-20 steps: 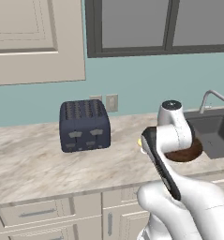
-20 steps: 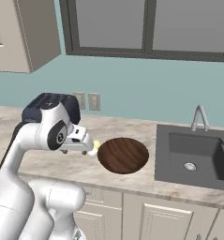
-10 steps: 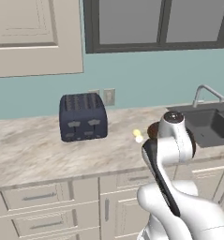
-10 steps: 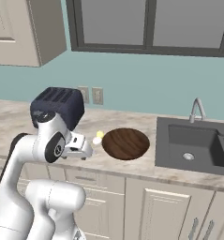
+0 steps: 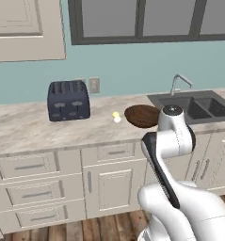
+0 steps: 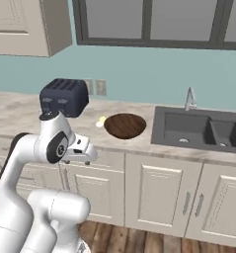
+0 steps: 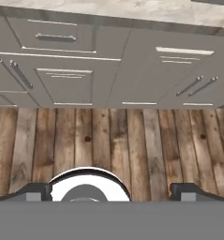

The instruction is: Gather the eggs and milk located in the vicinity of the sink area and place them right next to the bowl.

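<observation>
Hand (image 7: 111,191) hangs wide open and empty, aimed at the wooden floor (image 7: 108,136). On the marbled worktop (image 5: 34,127), two tiny round eggs (image 5: 116,116), pale yellow and white, lie beside the shallow brown wooden bowl (image 5: 142,116); judged light, fragile, prone to rolling, best pinched gently across the middle.

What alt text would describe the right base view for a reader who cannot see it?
A dark brown wooden bowl sits on a marble counter with two small eggs, pale yellow and white, at its left rim. A dark blue toaster stands further left, a dark sink with chrome faucet lies right, and the white arm rises in the foreground.
</observation>
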